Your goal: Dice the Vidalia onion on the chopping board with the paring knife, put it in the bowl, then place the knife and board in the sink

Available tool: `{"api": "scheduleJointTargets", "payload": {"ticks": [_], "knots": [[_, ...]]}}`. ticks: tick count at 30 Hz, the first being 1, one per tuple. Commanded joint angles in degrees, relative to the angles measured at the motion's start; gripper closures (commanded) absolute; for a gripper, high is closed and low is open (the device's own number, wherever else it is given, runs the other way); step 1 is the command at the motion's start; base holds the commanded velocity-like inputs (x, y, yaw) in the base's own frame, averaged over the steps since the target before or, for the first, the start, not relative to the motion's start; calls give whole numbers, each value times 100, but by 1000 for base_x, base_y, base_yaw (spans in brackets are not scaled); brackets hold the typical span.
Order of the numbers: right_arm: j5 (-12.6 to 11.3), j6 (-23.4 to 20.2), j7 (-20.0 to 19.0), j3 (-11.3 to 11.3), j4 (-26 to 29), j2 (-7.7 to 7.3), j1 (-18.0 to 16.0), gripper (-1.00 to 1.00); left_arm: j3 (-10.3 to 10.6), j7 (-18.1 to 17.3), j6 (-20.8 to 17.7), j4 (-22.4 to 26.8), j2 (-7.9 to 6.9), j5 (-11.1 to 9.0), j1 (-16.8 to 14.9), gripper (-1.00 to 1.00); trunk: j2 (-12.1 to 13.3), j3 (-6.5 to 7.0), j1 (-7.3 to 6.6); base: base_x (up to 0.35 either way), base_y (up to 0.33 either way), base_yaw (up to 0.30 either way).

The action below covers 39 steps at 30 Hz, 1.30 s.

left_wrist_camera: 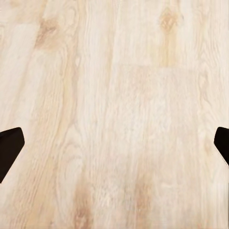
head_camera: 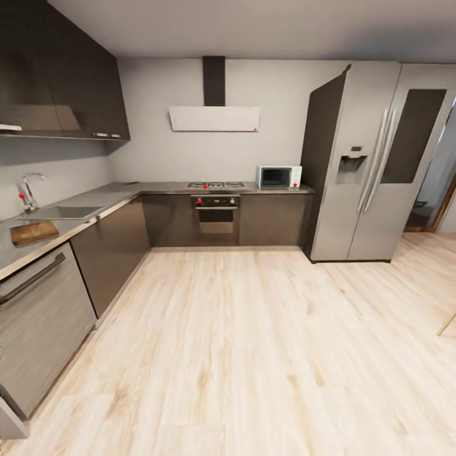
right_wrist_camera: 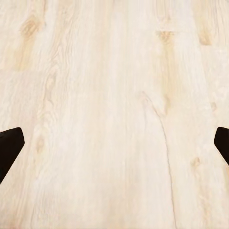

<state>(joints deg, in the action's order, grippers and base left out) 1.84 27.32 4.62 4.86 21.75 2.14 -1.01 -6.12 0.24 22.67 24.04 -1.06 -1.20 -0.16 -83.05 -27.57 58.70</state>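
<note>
Chopping board [head_camera: 33, 232] lies on grey countertop [head_camera: 120, 192] at far left, just beside sink [head_camera: 63, 213] w/ chrome tap [head_camera: 26, 192]. Left gripper [left_wrist_camera: 114, 148] & right gripper [right_wrist_camera: 114, 148] hang over pale wood floor [head_camera: 253, 354], fingers spread wide, nothing held. Oven [head_camera: 216, 217], microwave [head_camera: 278, 177], fridge [head_camera: 373, 164] line back wall.

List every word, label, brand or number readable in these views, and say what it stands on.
None can be read.
Fridge dispenser panel: any markings too small and blurred.
Microwave and oven: red dots, no legible text.
Wrist views: bare wooden floor, no writing.
</note>
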Motion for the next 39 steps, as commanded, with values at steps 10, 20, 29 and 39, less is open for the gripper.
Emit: {"api": "scheduleJointTargets", "payload": {"ticks": [10, 20, 29, 39], "knots": [[18, 10, 48, 33, -4, -3, -3, -100, -3, 2, 16, 4, 1, -12, -2, -100, -2, -5, 3, 268, -232, 223], [18, 10, 48, 32, -4, -3, -5, -100, 0, 2, 16, 0, 1, -12, -2, -100, -2, -5, 3, 268, -236, 202], [18, 10, 48, 39, -4, -3, -4, -100, 5, 2, 15, -10, 7, -12, -2, -100, -2, -5, 3, 268, -236, 200], [18, 10, 48, 38, -6, -3, -5, -100, 6, 2, 11, -19, 10, -12, -2, -100, -2, -5, 3, 268, -236, 200]]}}
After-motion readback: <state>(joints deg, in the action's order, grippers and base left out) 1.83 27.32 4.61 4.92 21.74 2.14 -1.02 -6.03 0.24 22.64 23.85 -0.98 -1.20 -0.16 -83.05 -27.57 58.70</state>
